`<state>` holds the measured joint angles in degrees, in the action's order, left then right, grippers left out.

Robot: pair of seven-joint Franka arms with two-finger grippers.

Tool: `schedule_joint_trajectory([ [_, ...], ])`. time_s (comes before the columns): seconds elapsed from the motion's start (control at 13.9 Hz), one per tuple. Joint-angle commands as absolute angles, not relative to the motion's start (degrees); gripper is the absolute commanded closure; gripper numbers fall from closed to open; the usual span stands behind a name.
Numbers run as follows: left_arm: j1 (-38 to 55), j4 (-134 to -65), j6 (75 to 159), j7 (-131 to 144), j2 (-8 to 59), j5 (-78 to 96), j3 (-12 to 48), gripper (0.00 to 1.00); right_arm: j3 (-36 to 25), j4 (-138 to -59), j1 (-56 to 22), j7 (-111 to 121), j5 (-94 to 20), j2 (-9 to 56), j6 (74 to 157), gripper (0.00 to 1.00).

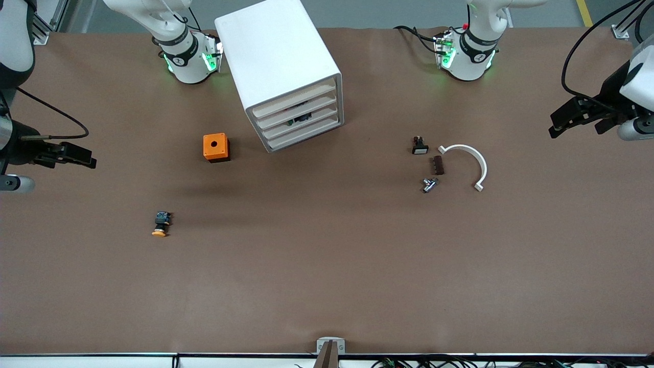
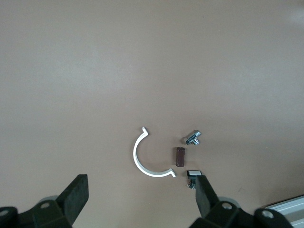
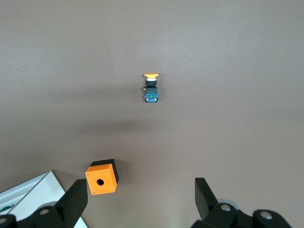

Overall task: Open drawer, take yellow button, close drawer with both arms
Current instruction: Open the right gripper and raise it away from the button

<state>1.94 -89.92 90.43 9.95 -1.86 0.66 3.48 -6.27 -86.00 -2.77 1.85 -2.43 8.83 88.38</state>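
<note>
The white cabinet (image 1: 278, 56) stands at the back middle of the table; its four drawers (image 1: 299, 118) all look shut. The button (image 1: 161, 225) lies on the table toward the right arm's end, nearer to the front camera than the orange cube. It also shows in the right wrist view (image 3: 151, 88), orange-yellow cap pointing away from the cabinet. My right gripper (image 1: 82, 155) hangs open and empty over the table's right-arm end, and shows in its wrist view (image 3: 141, 194). My left gripper (image 1: 562, 121) hangs open and empty over the left-arm end, also in its wrist view (image 2: 141, 190).
An orange cube with a hole (image 1: 216, 147) sits beside the cabinet, also in the right wrist view (image 3: 101, 178). Toward the left arm's end lie a white half ring (image 1: 472, 161), a brown part (image 1: 438, 165), a metal fitting (image 1: 429, 184) and a small black part with a white face (image 1: 419, 146).
</note>
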Motion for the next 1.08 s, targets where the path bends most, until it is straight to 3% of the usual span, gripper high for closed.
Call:
schedule_joint_trajectory([
  [0.0,2.37,-89.12,90.09,10.28,-1.58,0.09,3.16,0.01,-5.36,-84.9,-2.55,2.46,-1.67,8.7,87.19,0.0],
  [1.01,2.37,-89.03,89.3,9.93,-1.58,0.09,3.16,0.01,-5.71,-84.9,-2.02,2.37,-1.67,8.79,87.01,0.0],
])
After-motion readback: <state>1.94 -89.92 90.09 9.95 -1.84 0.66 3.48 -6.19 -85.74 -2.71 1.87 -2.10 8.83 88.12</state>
